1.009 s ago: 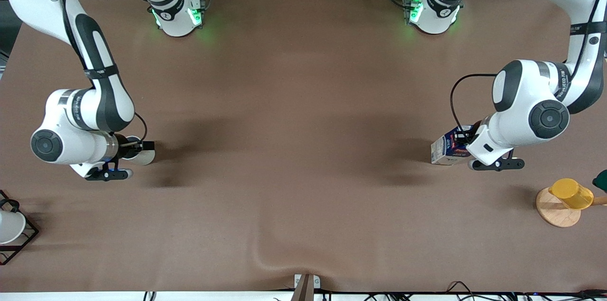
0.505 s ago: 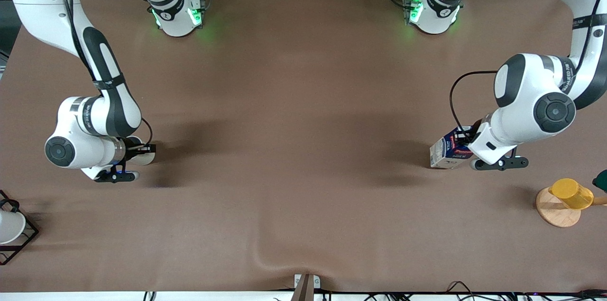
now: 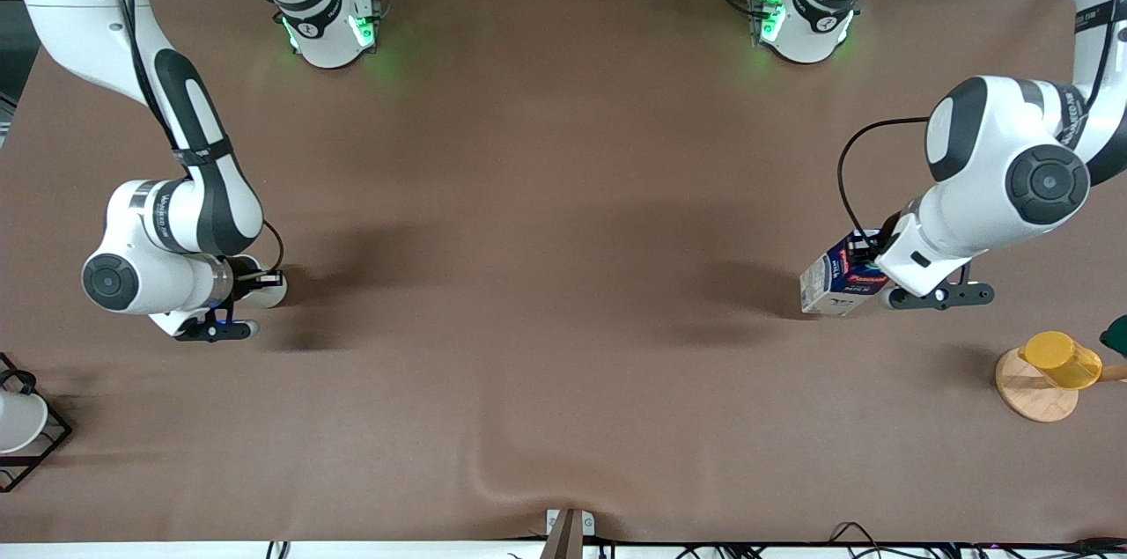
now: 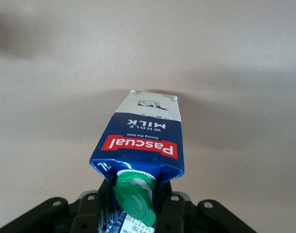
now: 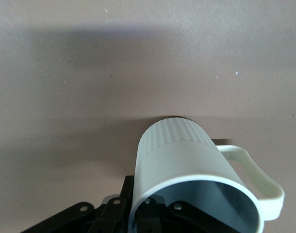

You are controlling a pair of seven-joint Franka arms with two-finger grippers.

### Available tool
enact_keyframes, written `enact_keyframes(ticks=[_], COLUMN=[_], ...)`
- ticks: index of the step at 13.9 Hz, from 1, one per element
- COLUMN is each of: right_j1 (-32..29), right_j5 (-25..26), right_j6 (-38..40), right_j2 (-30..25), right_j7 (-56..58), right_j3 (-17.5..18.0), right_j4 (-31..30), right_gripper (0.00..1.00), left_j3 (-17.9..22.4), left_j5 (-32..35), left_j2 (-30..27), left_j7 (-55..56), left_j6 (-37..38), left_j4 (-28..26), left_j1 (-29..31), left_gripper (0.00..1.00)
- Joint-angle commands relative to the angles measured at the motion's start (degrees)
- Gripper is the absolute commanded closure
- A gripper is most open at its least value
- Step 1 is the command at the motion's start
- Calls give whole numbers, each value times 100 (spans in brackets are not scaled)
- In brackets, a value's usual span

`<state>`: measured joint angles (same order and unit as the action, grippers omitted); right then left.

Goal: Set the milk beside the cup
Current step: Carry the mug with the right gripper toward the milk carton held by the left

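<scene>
At the frame's right edge, the left pincer (image 3: pixel 867 270) is clamped on the gable top of the dark blue and white milk carton (image 3: pixel 836 282), which is held a little above the brown desk (image 3: pixel 563 277). That light, squashable carton should be pinched gently near its stiff top fold. At the frame's left edge, the right pincer (image 3: pixel 255 277) grips the rim of the ribbed grey-beige mug (image 5: pixel 187 165).

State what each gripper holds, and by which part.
Left gripper: the milk, by its gabled top at the cap. Right gripper: the cup, by its rim.
</scene>
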<state>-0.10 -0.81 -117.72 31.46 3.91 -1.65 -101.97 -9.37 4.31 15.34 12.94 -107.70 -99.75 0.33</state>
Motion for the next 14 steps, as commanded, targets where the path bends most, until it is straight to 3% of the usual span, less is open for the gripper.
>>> enact_keyframes(ticks=[1,8,14], right_j1=[211,1985,3032], right_j5=[-24,11,-410], right_j6=[545,777,672], right_j2=[-52,272,1046], right_j7=[-110,-180,-1688], right_j3=[24,24,33], right_j4=[500,1890,2559], right_gripper=[100,100,100], left_j3=[-108,-179,-179], left_j5=[-115,-247,-247], left_j2=[-145,-171,-250], left_j7=[59,103,112], left_j6=[441,723,1127], left_j4=[279,491,693], left_j1=[28,46,28], left_gripper=[65,66,66])
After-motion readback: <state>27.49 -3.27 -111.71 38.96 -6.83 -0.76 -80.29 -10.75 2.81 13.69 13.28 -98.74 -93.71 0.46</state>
